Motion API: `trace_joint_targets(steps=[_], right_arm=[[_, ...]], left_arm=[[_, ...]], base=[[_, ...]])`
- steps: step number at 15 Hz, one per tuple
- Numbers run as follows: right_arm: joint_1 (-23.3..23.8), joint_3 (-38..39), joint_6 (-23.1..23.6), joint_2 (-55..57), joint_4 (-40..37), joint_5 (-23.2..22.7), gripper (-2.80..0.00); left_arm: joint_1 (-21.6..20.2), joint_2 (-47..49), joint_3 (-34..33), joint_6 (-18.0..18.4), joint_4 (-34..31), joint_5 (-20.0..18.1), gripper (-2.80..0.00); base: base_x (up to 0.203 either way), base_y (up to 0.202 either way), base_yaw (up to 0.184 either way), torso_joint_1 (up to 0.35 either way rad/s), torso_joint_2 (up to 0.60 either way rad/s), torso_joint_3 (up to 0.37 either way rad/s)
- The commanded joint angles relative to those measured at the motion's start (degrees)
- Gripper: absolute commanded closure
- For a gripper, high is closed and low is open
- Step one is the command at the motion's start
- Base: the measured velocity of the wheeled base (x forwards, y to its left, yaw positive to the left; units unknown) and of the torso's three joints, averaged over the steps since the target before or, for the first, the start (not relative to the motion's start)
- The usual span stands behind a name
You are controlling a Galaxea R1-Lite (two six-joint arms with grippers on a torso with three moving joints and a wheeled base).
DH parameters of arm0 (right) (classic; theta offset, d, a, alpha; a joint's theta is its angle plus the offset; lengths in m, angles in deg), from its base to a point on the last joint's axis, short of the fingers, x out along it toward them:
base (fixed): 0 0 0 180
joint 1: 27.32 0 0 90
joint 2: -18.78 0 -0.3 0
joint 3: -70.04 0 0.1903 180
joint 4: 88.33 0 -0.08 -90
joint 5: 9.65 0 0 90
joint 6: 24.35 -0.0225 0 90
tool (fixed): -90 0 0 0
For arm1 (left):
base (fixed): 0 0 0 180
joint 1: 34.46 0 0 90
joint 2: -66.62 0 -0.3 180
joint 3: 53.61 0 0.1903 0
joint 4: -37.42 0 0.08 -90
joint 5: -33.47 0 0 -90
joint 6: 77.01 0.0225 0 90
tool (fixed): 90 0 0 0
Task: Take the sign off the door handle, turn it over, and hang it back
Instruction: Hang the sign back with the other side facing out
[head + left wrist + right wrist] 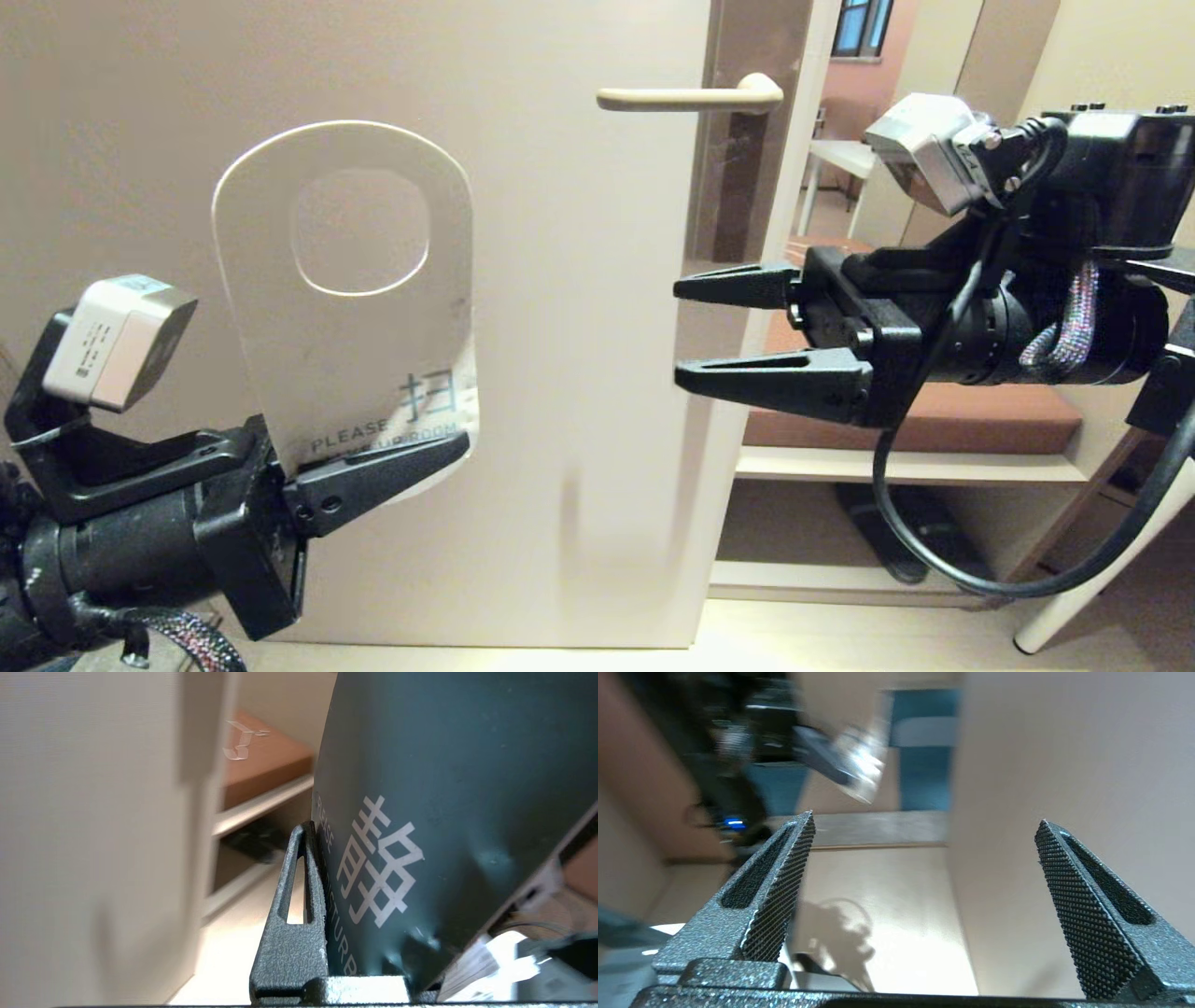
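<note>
Over on the left, the sign [345, 280] is held upright by its lower end, clamped in the left tool [392, 471], white "PLEASE" side turned to the head camera and the dark "DISTURB" side to the wrist camera, in front of the beige door [560, 327]. Up and to the right, the door handle [691, 96] is left bare, well apart from the sign. Furthest right, the right tool [738, 331] is seen released, fingers spread wide below the handle, nothing gripped.

Hotel room (door [579, 373], make-up-room sign [345, 308]).
</note>
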Motion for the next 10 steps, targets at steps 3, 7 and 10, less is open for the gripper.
trace_joint_targets(steps=[3,7,10], right_arm=[[2.69,3.0,0.02,-2.32,0.2,2.99,0.0],[2.78,4.6,0.11,-3.63,0.2,12.25,0.0],[3.35,4.45,0.26,-3.82,0.2,19.52,0.0]], left_arm=[[-5.85,-6.42,-4.95,2.38,-0.05,-0.23,0.0],[-8.83,-7.85,-4.82,2.66,-1.12,-0.24,0.0],[-10.77,-7.16,-4.82,3.17,-1.2,-0.23,0.0]], base=[[0.0,0.0,0.0,0.0,0.0,0.0],[0.0,0.0,0.0,0.0,0.0,0.0],[0.0,0.0,0.0,0.0,0.0,0.0]])
